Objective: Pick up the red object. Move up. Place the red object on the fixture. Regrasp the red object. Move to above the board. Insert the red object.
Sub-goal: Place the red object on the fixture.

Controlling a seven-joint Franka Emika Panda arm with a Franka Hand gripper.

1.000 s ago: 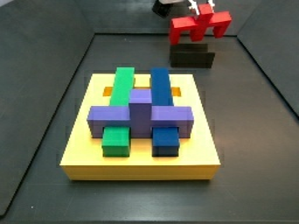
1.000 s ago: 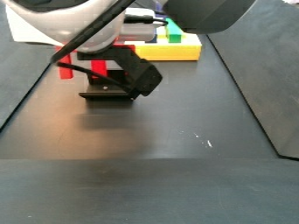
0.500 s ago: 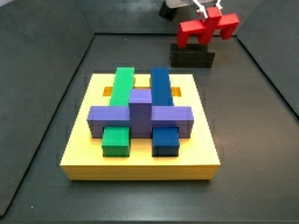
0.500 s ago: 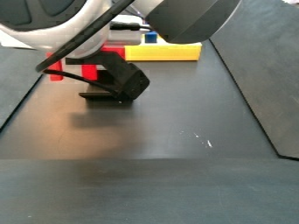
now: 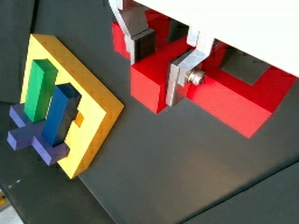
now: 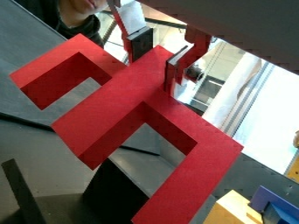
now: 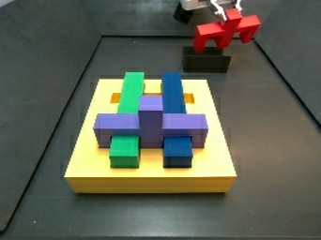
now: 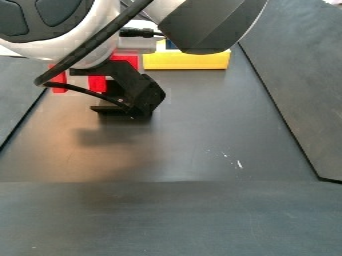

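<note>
The gripper (image 5: 158, 63) is closed on the red object (image 5: 228, 92), its two silver fingers (image 5: 181, 77) pinching the centre stub from either side; both wrist views show the dark pads pressed against the red faces. In a wrist view the red object (image 6: 140, 109) fills most of the picture, its bar and legs spreading out from under the gripper (image 6: 156, 59).

In a side view the red object (image 7: 227, 31) hangs in the air, tilted, above the fixture (image 7: 207, 62) and apart from it, with the gripper (image 7: 226, 13) at the top edge of the picture. The fixture stands on the dark tabletop (image 7: 269, 141) beyond the far edge of the board (image 7: 153, 175).

The board lies flat, carrying a green block (image 7: 129, 91) and a blue block (image 7: 172, 91) side by side, with a purple cross-shaped block (image 7: 150, 123) laid across them.

In a side view from the opposite end, the arm hides most of the scene; a strip of the red object (image 8: 80, 79) shows beside the fixture (image 8: 130, 97), and the board (image 8: 187, 59) sits behind.
</note>
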